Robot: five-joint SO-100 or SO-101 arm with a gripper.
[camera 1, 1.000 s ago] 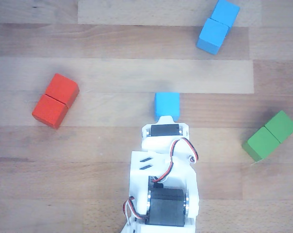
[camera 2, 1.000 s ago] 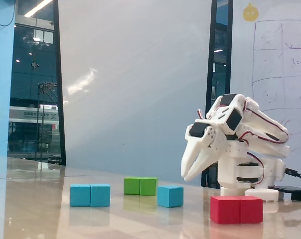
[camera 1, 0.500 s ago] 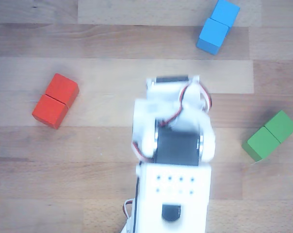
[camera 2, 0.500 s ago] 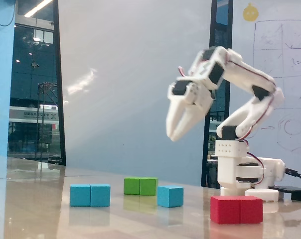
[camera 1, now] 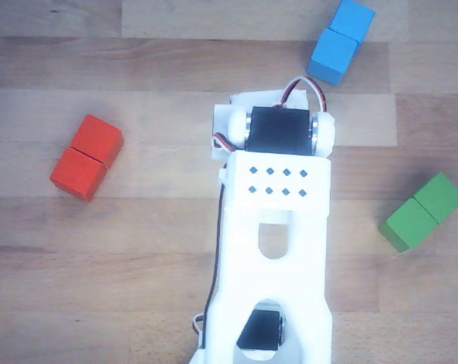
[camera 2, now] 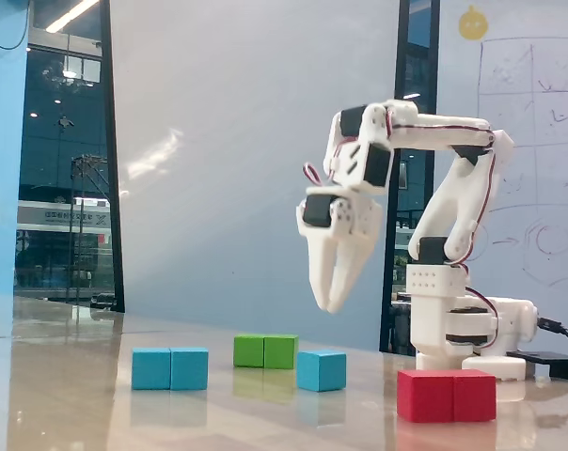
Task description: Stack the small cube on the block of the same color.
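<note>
Claw (camera 2: 328,303) up in the air above the small cube (camera 2: 322,370), pointing down, nearly closed, holding nothing. Small cube flat on the table (camera 2: 265,413), right of the block (camera 2: 170,368). Block lying flat, long side running left to right in the fixed view.

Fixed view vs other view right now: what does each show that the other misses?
Only the fixed view shows the small cube on the table and the gripper, pointing down above it, empty, fingers nearly together; whether it is fully shut is unclear. Only the other view, looking down from above, shows how the pieces lie across the table; there the arm's white body hides both cube and gripper. Both share the block, the red block and the green block.
</note>
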